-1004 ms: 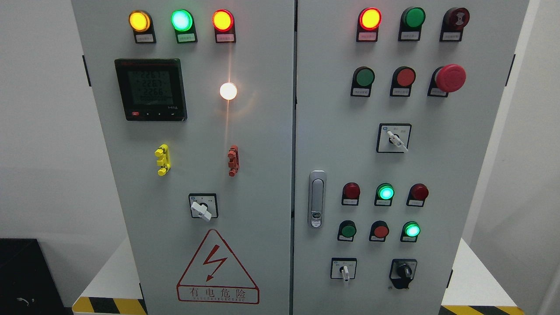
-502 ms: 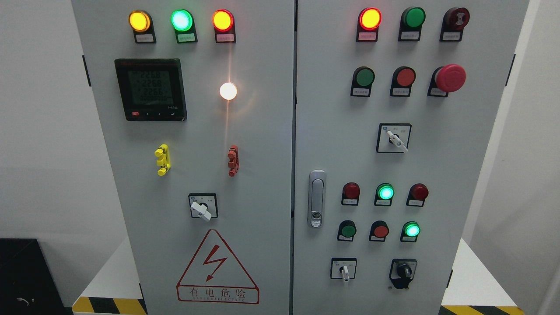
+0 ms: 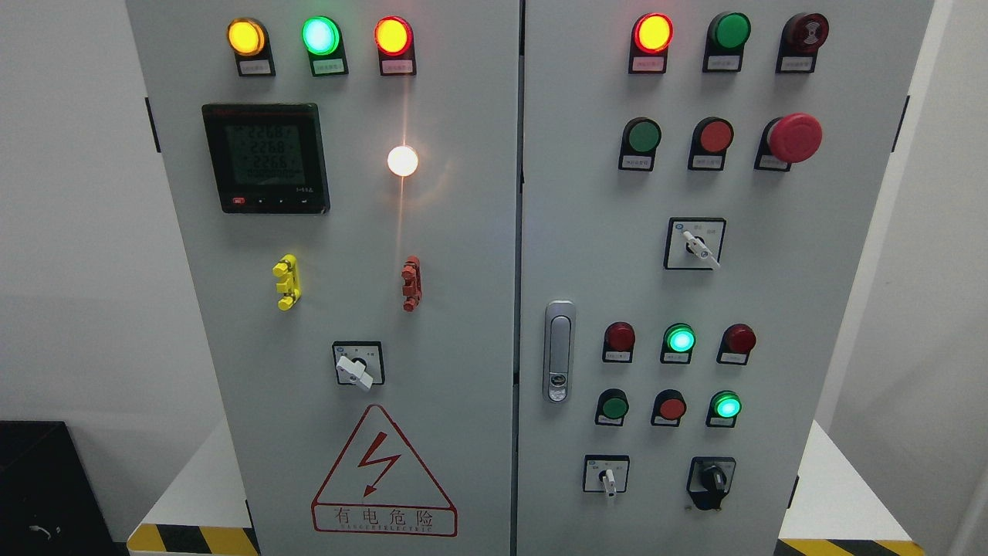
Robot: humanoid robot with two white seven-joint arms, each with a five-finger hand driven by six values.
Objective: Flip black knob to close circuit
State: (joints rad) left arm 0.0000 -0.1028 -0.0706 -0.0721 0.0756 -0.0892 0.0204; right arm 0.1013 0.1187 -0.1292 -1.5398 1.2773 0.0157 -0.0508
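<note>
Black knob [image 3: 712, 480]: rotary selector with pointed handle, lower right of the right door of the grey steel cabinet [image 3: 463, 255], beside a white-handled selector switch [image 3: 607, 477]. Neither robot hand appears; finger state cannot be told.

The cabinet [image 3: 478, 232] is cut off at the top and bottom edges of the head view, so its full height does not show. The small labels under the lamps [image 3: 320, 36] and buttons [image 3: 643, 137] are too small to read. The meter [image 3: 265, 158] shows three rows of digits too faint to read with certainty. The markings around the black knob [image 3: 712, 480] and the white switches [image 3: 355, 369] are too small to tell. A black object [image 3: 38, 486] at the lower left is cut off by the edge and cannot be identified. The striped tape [image 3: 189, 539] is clipped at the bottom.
</note>
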